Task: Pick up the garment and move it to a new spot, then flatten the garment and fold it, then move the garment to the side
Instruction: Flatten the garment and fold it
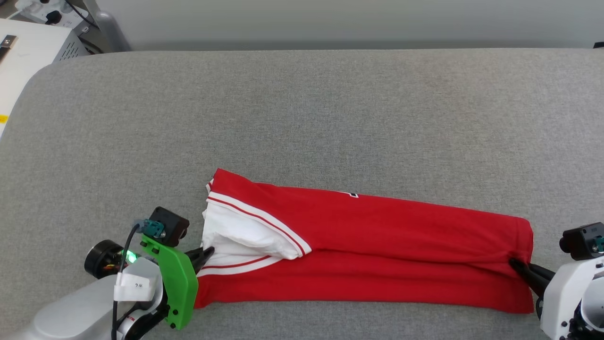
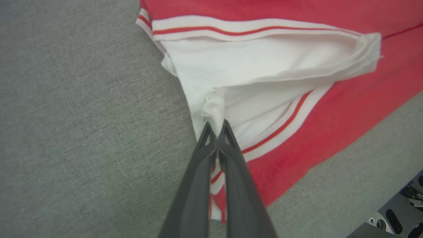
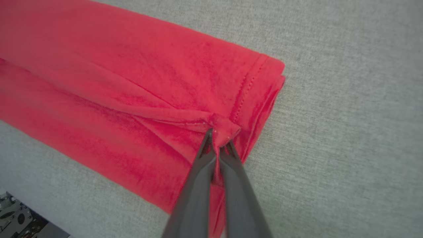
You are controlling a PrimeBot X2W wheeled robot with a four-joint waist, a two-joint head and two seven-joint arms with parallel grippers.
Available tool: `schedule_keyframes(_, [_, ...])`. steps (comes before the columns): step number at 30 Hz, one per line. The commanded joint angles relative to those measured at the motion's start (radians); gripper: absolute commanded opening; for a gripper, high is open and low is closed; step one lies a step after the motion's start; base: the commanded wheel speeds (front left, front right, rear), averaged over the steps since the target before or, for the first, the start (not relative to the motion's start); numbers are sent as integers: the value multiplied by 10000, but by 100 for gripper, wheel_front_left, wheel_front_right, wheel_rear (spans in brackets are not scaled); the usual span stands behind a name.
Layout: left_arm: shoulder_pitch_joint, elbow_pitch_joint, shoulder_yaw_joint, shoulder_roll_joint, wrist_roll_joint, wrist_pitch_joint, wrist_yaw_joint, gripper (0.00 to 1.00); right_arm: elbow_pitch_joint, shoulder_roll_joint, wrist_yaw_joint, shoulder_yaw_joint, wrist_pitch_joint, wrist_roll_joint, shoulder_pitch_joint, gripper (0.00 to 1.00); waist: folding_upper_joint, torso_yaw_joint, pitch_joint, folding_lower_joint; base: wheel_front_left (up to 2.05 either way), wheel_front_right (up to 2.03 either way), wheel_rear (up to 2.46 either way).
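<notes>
The garment, a red jersey with white sleeves and red-and-white striped trim, lies folded lengthwise into a long band across the near part of the grey surface. My left gripper is shut on the white sleeve cloth at the band's left end; in the left wrist view the gripper pinches a tuft of white fabric of the garment. At the right end my right gripper is shut on a bunched fold near the hem. The right wrist view shows that gripper clamping red cloth of the garment.
The grey padded table stretches wide and bare behind the garment, with its far edge against a pale wall. A white cabinet with cables stands off the table's far left corner.
</notes>
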Motion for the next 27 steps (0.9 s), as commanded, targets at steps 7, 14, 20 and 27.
schedule_keyframes(7, [281,602,67,-372,-39,-428,6,100,127,325,-7,-256,-173,-139,331,76,0,62,-41,1,0,0,0])
schedule_keyframes(14, [584,466,549,-370,137,-1861,675,100,-717,240,-7,-894,-547,8,649,100,0,33,-538,1,0,0,0])
schedule_keyframes(20, [1131,-120,1296,-220,313,-2869,1759,100,-1613,4,-7,-2014,-225,347,1040,100,0,12,-802,1,0,0,0])
schedule_keyframes(27, [1865,-758,3116,-438,1682,-3023,2976,100,-1447,-136,-7,-3104,1316,1073,1232,100,0,178,-758,1,0,0,0])
